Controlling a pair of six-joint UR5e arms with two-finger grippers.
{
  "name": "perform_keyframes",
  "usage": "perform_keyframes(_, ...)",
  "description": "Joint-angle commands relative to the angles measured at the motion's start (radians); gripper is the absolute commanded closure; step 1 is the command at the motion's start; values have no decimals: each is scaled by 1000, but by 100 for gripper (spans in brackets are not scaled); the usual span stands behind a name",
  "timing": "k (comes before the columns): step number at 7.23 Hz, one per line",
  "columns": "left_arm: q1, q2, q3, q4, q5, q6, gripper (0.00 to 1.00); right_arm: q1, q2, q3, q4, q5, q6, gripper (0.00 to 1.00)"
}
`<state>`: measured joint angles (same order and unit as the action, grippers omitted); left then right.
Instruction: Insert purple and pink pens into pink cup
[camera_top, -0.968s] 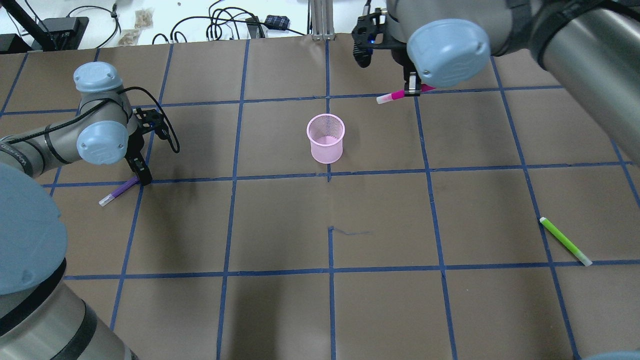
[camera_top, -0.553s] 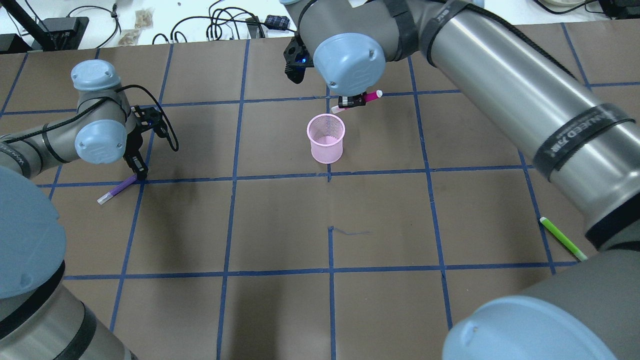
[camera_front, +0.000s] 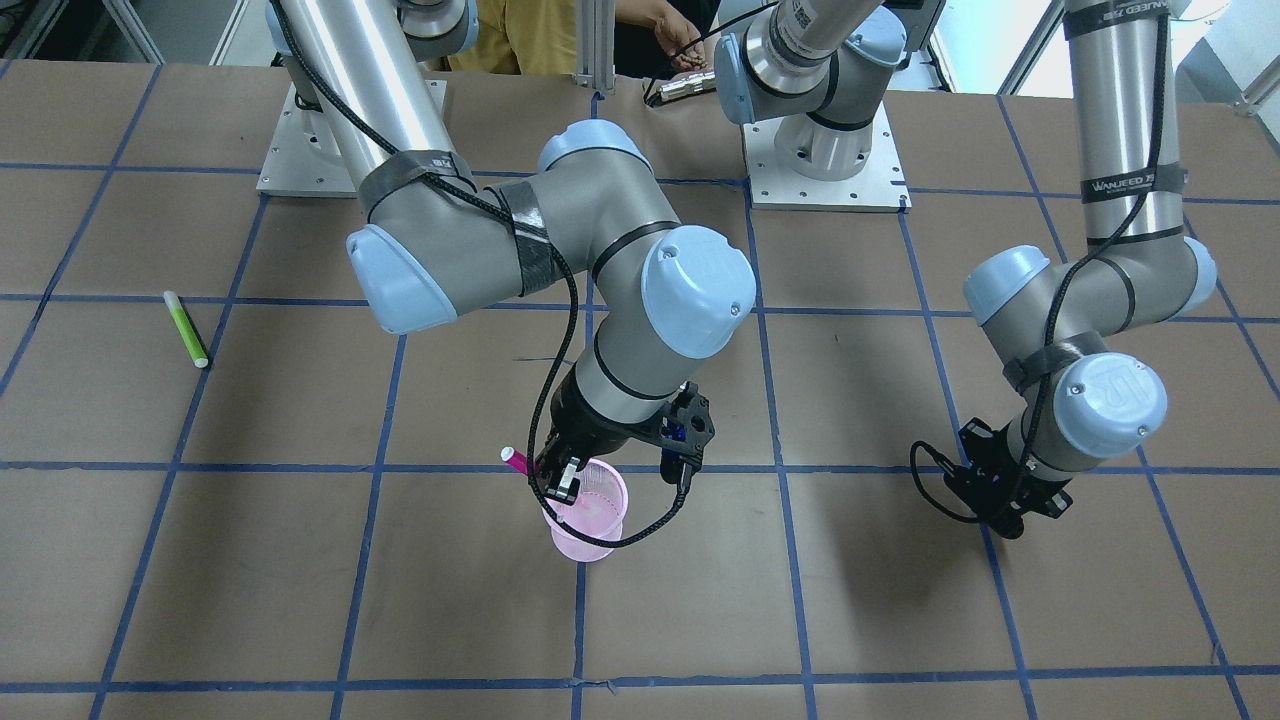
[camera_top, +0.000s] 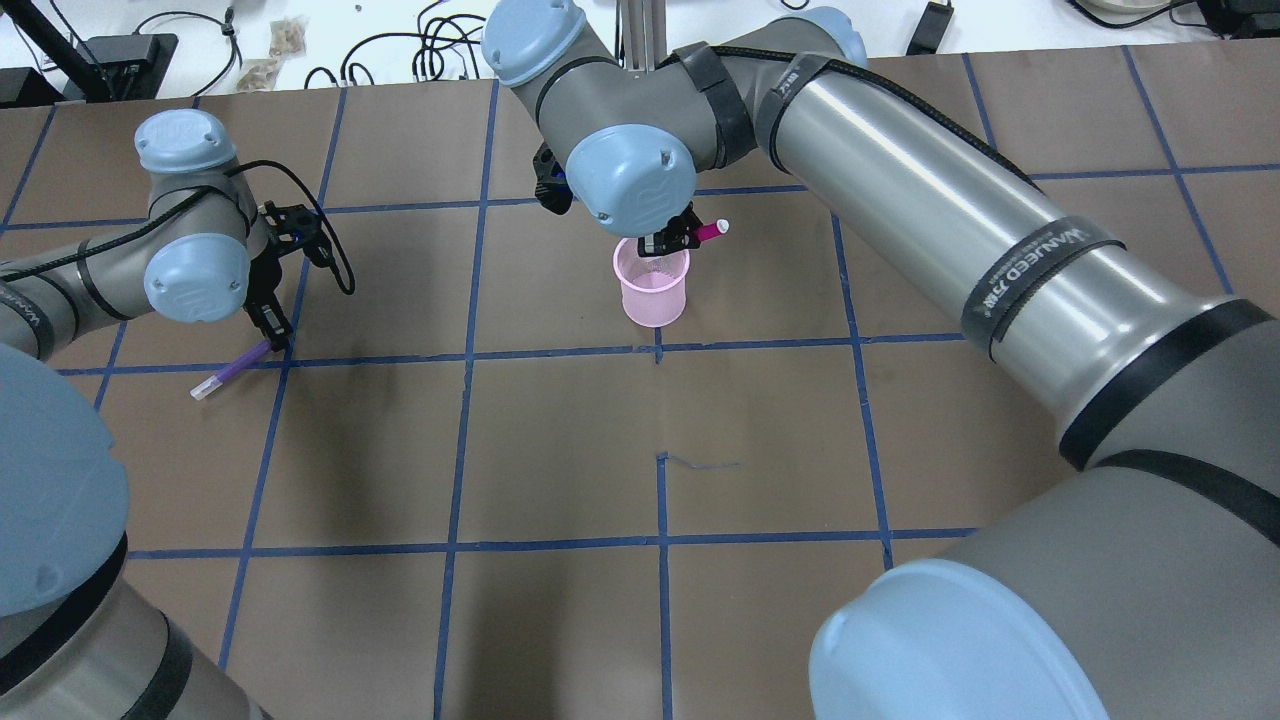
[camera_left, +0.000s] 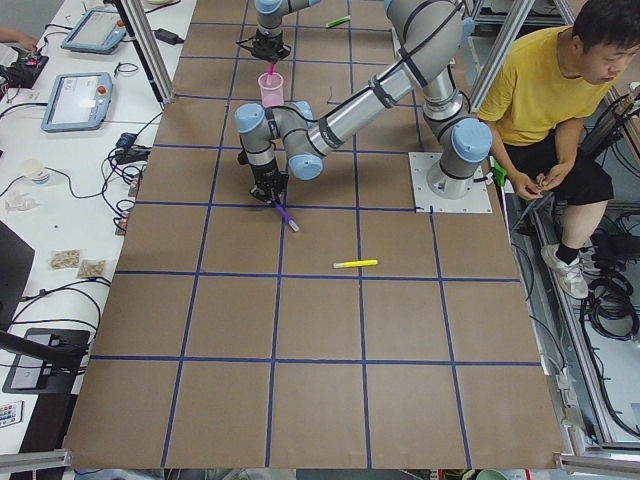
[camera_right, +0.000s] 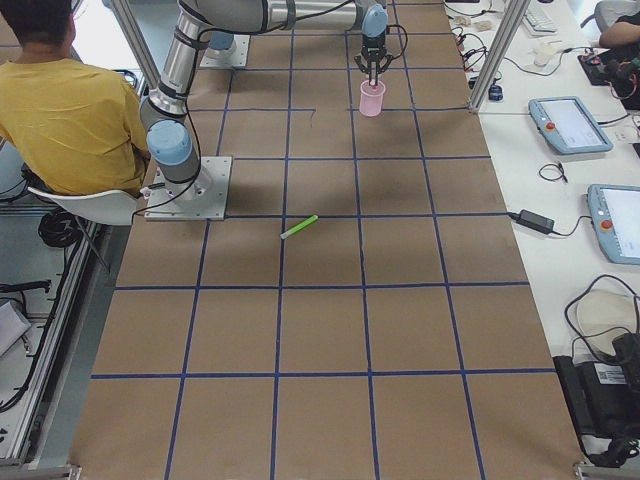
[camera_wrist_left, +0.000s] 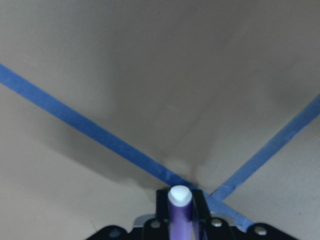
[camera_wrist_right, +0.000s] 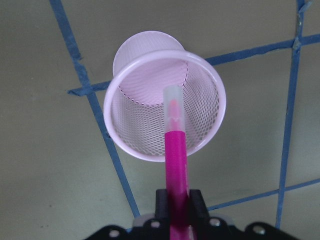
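In the top view the big right arm hid the table's near right corner. In the front view the left wrist hid the purple pen (camera_top: 232, 372). It was hard to tell if the pink pen's (camera_wrist_right: 176, 160) clear tip was past the rim of the pink cup (camera_top: 652, 290) or just over its open mouth.

The right gripper (camera_top: 672, 238) was squeezed tight on the pink pen, one finger (camera_wrist_right: 163, 199) on each side. The pen was tilted down at the cup. The left gripper (camera_top: 275, 340) pinched one end of the purple pen, far off to the cup's side.

The table (camera_top: 560, 620) was brown with blue tape lines (camera_top: 662, 545) in squares. A green pen (camera_front: 186, 329) lay on it. A man in a yellow shirt (camera_left: 560, 90) sat by the robot, and cables (camera_top: 440, 45) lay past the table's far edge.
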<state>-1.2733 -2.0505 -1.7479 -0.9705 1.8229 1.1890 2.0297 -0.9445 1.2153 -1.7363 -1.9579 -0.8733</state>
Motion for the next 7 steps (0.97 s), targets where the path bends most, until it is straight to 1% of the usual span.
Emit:
perform_keyframes(1, -5, 77, 16, -16, -20, -50, 100, 4, 19, -11, -5, 1, 16, 48)
perform_keyframes(2, -14, 128, 27, -20, -90, -63, 100, 4, 18, -14, -5, 7, 8, 5)
perform_keyframes(3, -12, 179, 28, -57, -170, -63, 100, -3, 6, -23, 0, 4, 2, 0)
perform_keyframes(4, -14, 225, 28, -89, -235, -65, 100, -43, -41, -40, 6, 13, 3, 0)
perform_keyframes(5, -15, 266, 28, -103, -288, -104, 100, -118, -98, -39, 9, 63, 4, 0)
perform_keyframes(6, -23, 307, 27, -135, -388, -174, 100, -203, -152, -36, 9, 188, 13, 0)
perform_keyframes(7, -53, 347, 27, -178, -502, -275, 100, -295, -204, -28, 21, 264, 14, 0)
